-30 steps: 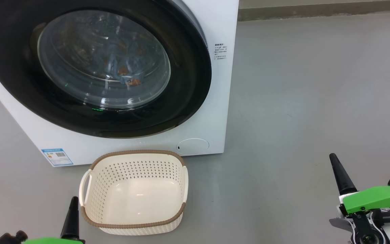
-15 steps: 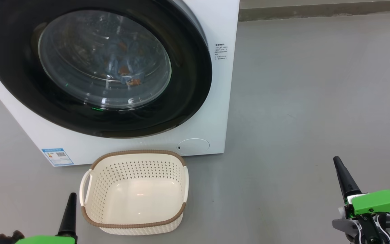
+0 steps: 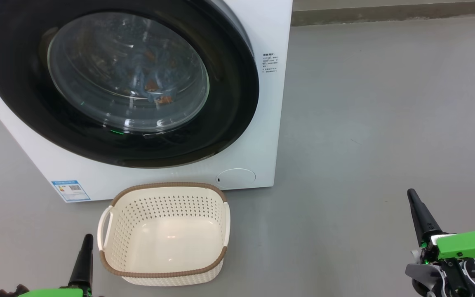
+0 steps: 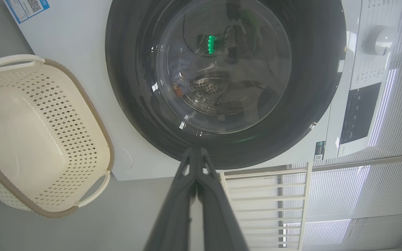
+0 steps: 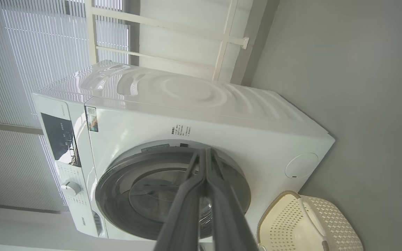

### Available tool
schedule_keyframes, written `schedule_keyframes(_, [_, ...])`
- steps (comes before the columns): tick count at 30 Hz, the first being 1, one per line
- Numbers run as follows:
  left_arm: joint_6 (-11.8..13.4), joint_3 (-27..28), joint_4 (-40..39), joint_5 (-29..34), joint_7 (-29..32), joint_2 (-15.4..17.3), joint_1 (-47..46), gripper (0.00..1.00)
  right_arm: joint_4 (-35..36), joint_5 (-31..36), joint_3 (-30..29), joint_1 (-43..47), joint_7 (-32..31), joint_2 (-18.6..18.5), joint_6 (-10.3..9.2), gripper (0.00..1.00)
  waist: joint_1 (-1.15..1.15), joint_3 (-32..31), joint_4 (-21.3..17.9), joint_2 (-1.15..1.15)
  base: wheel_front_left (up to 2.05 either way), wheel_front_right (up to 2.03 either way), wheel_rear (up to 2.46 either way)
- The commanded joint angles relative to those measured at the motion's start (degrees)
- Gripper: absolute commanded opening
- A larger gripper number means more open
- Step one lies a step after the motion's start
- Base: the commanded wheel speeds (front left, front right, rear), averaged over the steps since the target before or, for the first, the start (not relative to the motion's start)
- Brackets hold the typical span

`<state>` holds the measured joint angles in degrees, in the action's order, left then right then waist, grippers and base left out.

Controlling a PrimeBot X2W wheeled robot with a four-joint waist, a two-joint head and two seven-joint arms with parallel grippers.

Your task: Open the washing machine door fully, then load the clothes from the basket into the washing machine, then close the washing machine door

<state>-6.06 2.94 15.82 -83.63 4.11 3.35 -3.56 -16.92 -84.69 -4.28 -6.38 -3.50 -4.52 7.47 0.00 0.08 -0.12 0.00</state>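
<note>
Both the left pincer [image 3: 87, 241] and the right pincer [image 3: 411, 196] are closed tight with nothing between their fingers. The left sits low at the near left of the head view and the right low at the far right, over bare floor [image 3: 365, 123]. If any move is left, it turns on the door [image 3: 122, 82], which lies ahead of and above the left pincer, with the basket [image 3: 167, 185] on the floor between them. The left wrist view has its fingers aimed at the door's lower rim, so that arm is the nearer one. The right pincer stands well off to the side, past the corner of the washer [image 3: 268, 37]. The door looks seated flat against the washer front (no gap shows along its rim in the right wrist view, though I cannot tell whether it has latched). It is a wide glossy black ring around a clear bulging glass bowl. Through the glass the clothes [image 3: 155, 88] show as a blue heap with orange-brown spots. The basket, just in front of the washer, is empty down to its smooth cream bottom. All three steps look done to me, with at most a push on the rim left.
</note>
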Motion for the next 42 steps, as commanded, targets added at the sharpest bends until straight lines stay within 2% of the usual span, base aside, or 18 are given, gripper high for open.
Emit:
schedule_keyframes(1, [-0.7, 2.1, -1.4, -1.7, 0.6, 0.3, -2.6, 0.00, 2.0, -1.8, 0.1, -0.5, -0.7, 0.0, 0.02, 0.00, 0.00, 0.0, 0.0, 0.00, 0.00, 0.00, 0.00])
schedule_keyframes(14, [-1.4, 3.7, -1.5, -8.4, 2.4, -0.5, -3.0, 0.00, 2.6, -7.6, -2.1, -0.1, -2.9, 1.5, 0.02, 0.00, 0.00, 0.0, 0.1, 0.00, 0.00, 0.00, 0.00])
schedule_keyframes(42, [-1.4, 3.7, -1.5, -8.4, 2.4, -0.5, -3.0, 0.00, 2.6, -7.6, -2.1, -0.1, -2.9, 1.5, 0.02, 0.00, 0.00, 0.0, 0.1, 0.00, 0.00, 0.00, 0.00])
